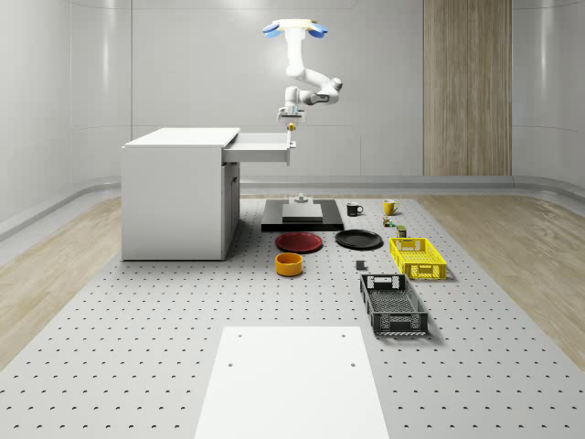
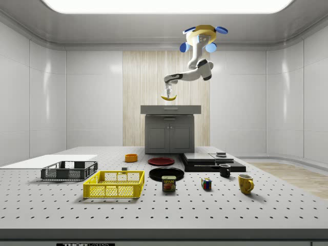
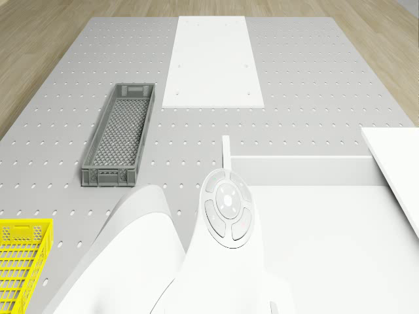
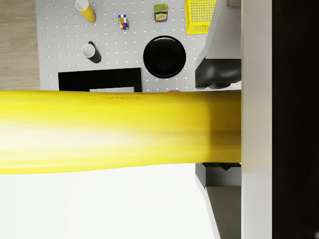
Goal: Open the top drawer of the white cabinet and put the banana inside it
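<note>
The white cabinet (image 1: pixel 178 197) stands at the whole-scene view's left with its top drawer (image 1: pixel 262 147) pulled out. The drone (image 1: pixel 294 28) hovers high above and just beyond the drawer's front. Its arm bends down to the gripper (image 1: pixel 290 118), shut on the yellow banana (image 1: pixel 291 126), which hangs just above the drawer's front edge. In the side view the banana (image 2: pixel 168 97) hangs under the gripper (image 2: pixel 168 90), a little above the cabinet (image 2: pixel 169 130). The wrist view has the banana (image 4: pixel 109 129) lying crosswise between dark fingers (image 4: pixel 219 74), with the pale drawer floor (image 4: pixel 99 209) below it. The drone view looks into the drawer (image 3: pixel 321 229).
On the perforated floor beyond the cabinet lie a black platform (image 1: pixel 302 218), a red plate (image 1: pixel 299 241), a black plate (image 1: pixel 358 240), an orange bowl (image 1: pixel 289 264), a yellow basket (image 1: pixel 417 257), a grey basket (image 1: pixel 393 305), two mugs (image 1: pixel 355 208) and a white board (image 1: pixel 288 384).
</note>
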